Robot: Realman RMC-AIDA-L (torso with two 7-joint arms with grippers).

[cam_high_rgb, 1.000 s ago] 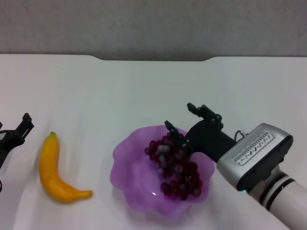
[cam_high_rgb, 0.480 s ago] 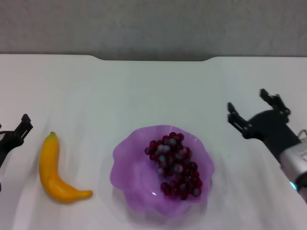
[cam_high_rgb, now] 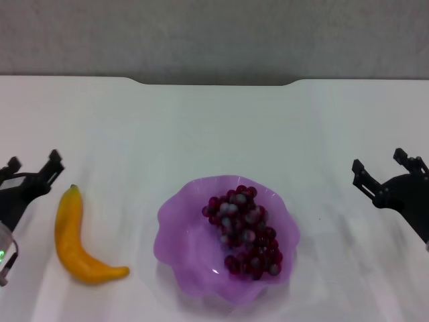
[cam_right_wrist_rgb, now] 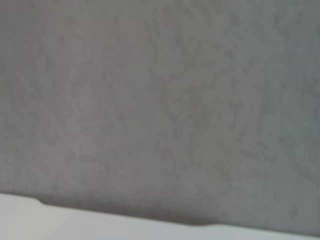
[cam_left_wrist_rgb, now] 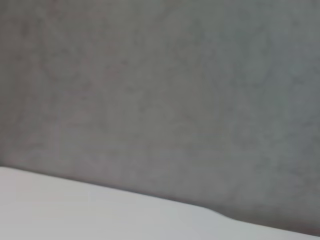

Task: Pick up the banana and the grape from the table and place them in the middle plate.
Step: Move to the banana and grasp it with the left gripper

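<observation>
White table [cam_high_rgb: 201,127] backed by grey wall | grape [cam_high_rgb: 244,229] seen lying in middle plate [cam_high_rgb: 177,231] | banana [cam_high_rgb: 72,236] on table, left of plate | left gripper [cam_high_rgb: 32,169] spread wide just beside banana | right gripper [cam_high_rgb: 387,169] spread empty, well right of plate

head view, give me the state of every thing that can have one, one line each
banana: lying flat on the table, left of the plate, not held
grape: lying inside the middle plate, on its right half
middle plate: upright on the table, holding only the grape
left gripper: open, empty, just beyond the banana's stem end
right gripper: open, empty, off to the right of the plate
</observation>
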